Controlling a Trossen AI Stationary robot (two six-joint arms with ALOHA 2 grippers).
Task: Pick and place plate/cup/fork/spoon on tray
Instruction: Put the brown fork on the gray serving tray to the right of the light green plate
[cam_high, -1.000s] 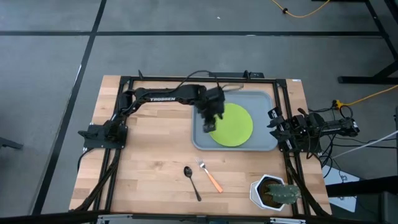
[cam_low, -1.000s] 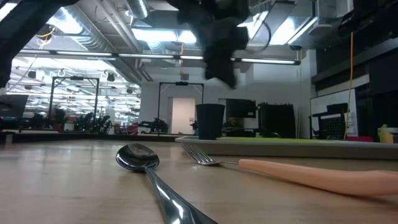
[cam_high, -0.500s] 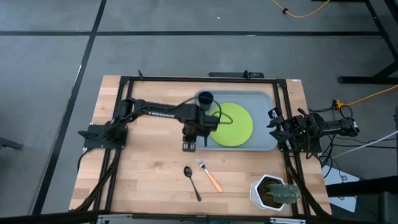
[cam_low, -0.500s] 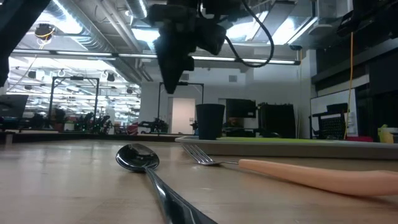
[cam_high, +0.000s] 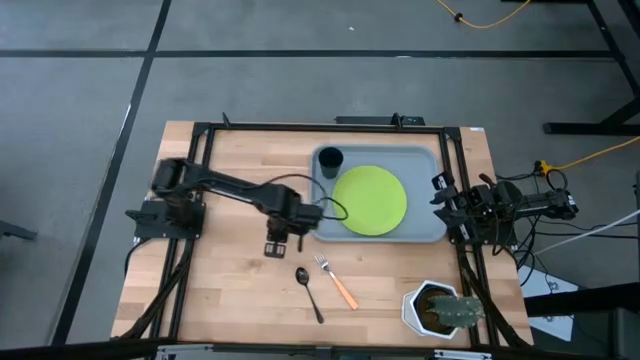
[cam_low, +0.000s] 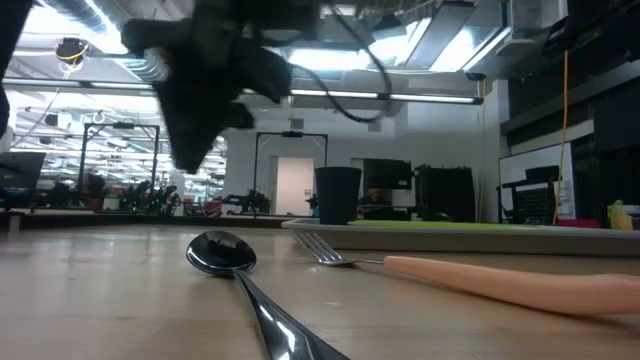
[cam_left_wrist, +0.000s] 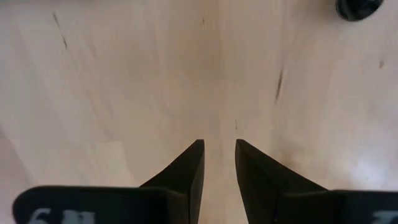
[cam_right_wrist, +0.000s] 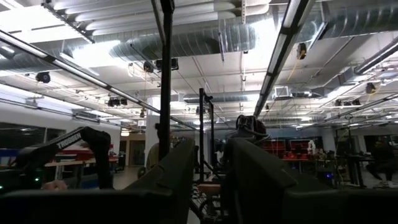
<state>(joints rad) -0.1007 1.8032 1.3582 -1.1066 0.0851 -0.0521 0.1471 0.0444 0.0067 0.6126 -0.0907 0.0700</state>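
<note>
The lime-green plate lies flat on the grey-blue tray. The dark cup stands upright in the tray's far left corner and also shows in the low view. The dark spoon and the orange-handled fork lie on the wood near the table's near edge. They also show in the low view, the spoon left of the fork. My left gripper hangs above bare wood left of the tray and just beyond the spoon, pointing down, empty, with its fingers close together. My right gripper waits at the table's right edge.
A white hexagonal pot with a cactus stands at the table's near right corner. Black frame rails run along the table's sides. Bare wood lies left of the tray and around the spoon and fork.
My left gripper has gone from above the tray's left part toward the table's left and near edges. It is now off the tray and over the wood near the spoon. The cup, which the arm hid in the high view before, now shows standing on the tray.
</note>
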